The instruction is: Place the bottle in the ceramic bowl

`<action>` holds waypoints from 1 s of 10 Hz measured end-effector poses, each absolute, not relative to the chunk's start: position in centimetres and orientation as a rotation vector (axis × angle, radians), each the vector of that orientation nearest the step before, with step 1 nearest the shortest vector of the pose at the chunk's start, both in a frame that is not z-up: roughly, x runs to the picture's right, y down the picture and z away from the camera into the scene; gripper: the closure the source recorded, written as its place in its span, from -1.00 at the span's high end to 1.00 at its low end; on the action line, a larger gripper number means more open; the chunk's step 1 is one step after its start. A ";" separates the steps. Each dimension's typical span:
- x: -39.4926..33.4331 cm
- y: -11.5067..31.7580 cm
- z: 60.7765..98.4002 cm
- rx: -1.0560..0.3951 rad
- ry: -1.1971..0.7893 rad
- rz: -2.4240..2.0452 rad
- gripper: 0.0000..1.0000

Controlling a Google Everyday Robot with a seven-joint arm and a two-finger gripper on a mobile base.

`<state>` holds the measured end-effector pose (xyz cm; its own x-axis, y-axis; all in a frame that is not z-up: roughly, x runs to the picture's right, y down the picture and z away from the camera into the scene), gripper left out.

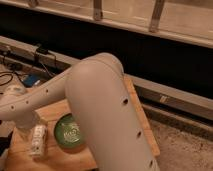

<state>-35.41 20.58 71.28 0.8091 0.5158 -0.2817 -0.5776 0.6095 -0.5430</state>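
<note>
The whitish bottle (37, 139) lies on its side on the wooden table (55, 161), just left of the dark green ceramic bowl (69, 132), which has a pale swirl pattern inside. My white arm (97, 107) reaches in from the right and fills the middle of the view. My gripper (25, 129) hangs at the arm's left end. It is low over the table, right beside the bottle's far left end. The arm hides part of the bowl's right rim.
Cables and a small blue object (31, 80) lie at the far left behind the table. A dark wall with a pale rail (165, 95) runs behind. Speckled floor (185, 150) lies to the right of the table's edge.
</note>
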 end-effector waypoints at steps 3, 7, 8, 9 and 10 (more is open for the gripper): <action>-35.8 21.1 72.1 -0.674 0.126 0.641 0.30; -36.2 22.5 74.2 -0.700 0.186 0.669 0.30; -36.2 22.7 74.5 -0.702 0.203 0.673 0.30; -36.3 23.0 74.8 -0.704 0.210 0.676 0.30; -36.4 23.3 75.0 -0.706 0.222 0.677 0.30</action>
